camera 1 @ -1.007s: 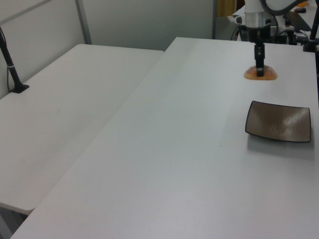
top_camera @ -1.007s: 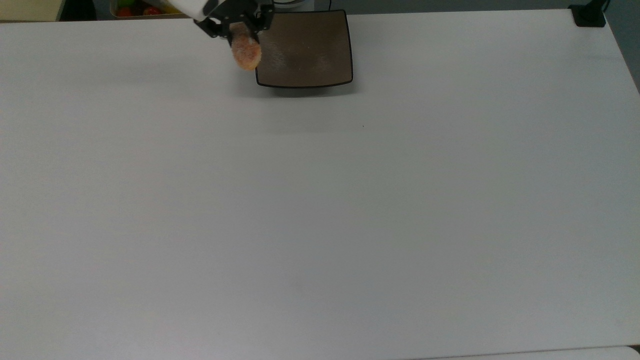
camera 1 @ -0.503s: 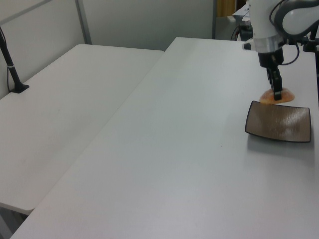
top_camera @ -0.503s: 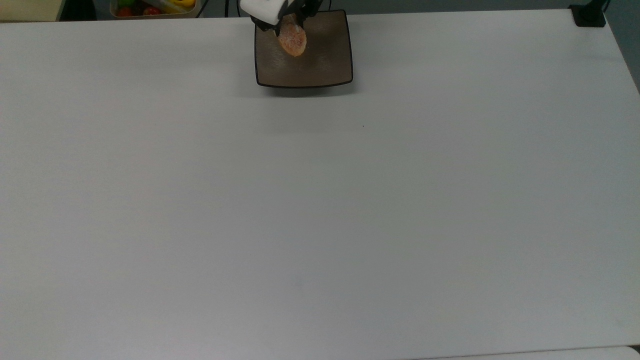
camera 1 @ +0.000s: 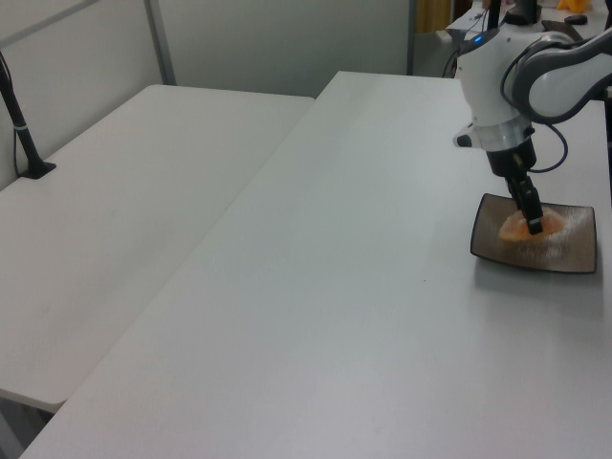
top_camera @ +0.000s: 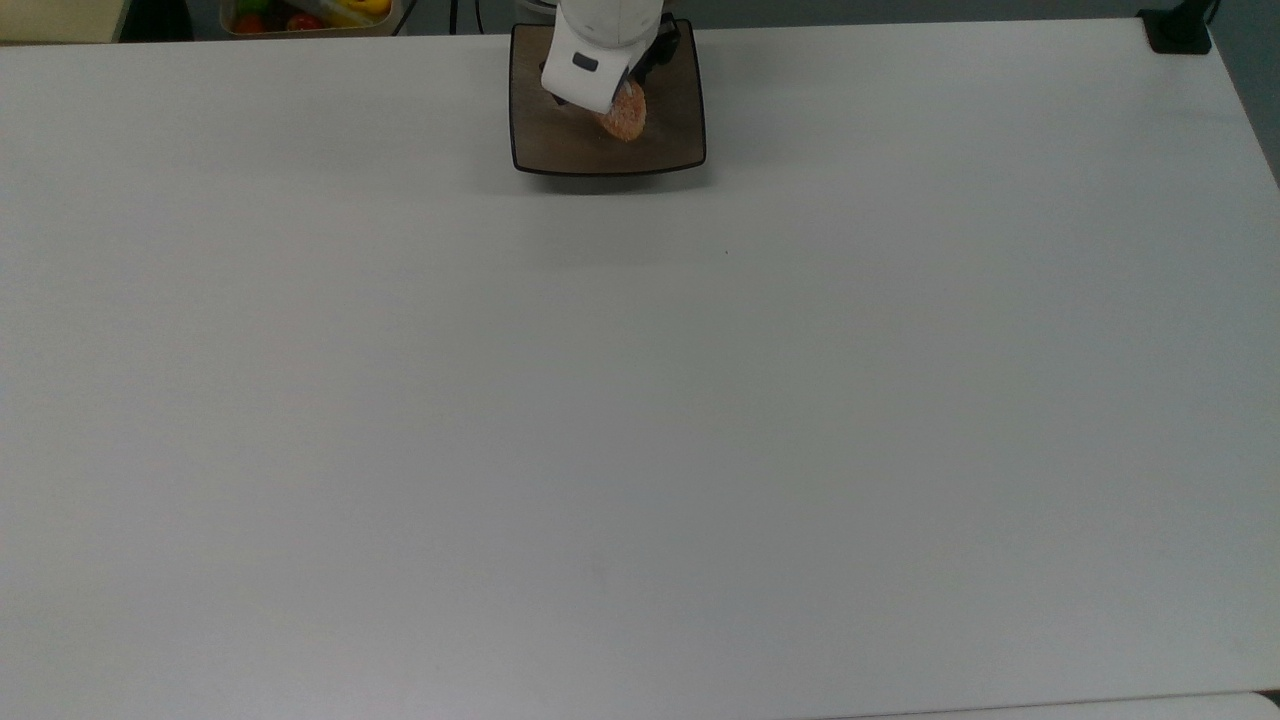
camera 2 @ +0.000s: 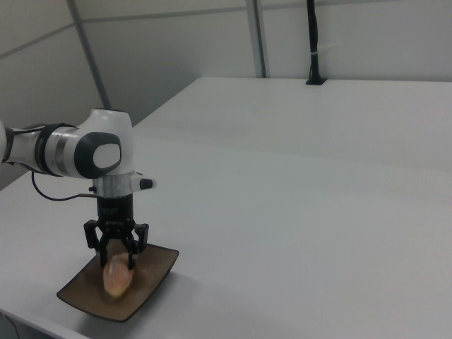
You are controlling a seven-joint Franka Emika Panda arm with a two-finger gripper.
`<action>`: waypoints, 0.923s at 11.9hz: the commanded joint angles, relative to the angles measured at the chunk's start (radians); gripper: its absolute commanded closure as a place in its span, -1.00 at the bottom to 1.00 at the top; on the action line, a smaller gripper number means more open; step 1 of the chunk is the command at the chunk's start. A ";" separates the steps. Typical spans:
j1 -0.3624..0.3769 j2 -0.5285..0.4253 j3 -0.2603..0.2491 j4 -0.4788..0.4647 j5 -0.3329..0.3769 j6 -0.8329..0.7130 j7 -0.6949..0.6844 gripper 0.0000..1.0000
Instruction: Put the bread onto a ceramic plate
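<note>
Left to right across the top view: bin of coloured produce (top_camera: 305,15) sat past the far edge of the surface (top_camera: 640,400), well apart from the work. Next came the ceramic plate (top_camera: 535,140), square, brown, dark rim, near the far edge. Over its middle was the pincer (top_camera: 628,100), opening around the bread (top_camera: 626,118), near its middle, long axis roughly level. At the top view's far right corner stood a black clamp (top_camera: 1175,30), not involved.

Left view: black post (camera 1: 21,124) stood on the neighbouring surface at the left view's left; arm (camera 1: 516,76) reached down at the left view's right, pincer (camera 1: 535,226) low over the plate (camera 1: 579,260), bread (camera 1: 516,228) at or just above the plate face. Contact could not be told.

Right view: pincer (camera 2: 118,263) was opening around the bread (camera 2: 116,277), which was roughly level over the plate (camera 2: 152,286), underside close to or touching it.

Handling, as judgement: bread looked light and soft, crust sugary and crumbly, so likely to dent or shed under hard squeeze; not slippery. Hold across the narrow width near the middle seemed adequate. Already roughly level, it would probably settle flat on release; plate wide enough to catch it. Plate looked stiff, heavy, chip-prone, so descent needed to be gentle.
</note>
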 commanded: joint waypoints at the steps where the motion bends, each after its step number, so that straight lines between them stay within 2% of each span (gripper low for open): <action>1: 0.009 -0.002 -0.007 0.002 -0.012 0.018 0.003 -1.00; 3: 0.003 -0.011 -0.007 0.023 -0.012 0.014 0.008 -1.00; 7: -0.067 -0.057 -0.011 0.182 -0.003 -0.032 0.037 -1.00; 9: -0.110 -0.028 -0.019 0.305 0.020 -0.018 0.162 -1.00; 11: -0.109 -0.010 -0.074 0.404 0.020 0.043 0.276 -1.00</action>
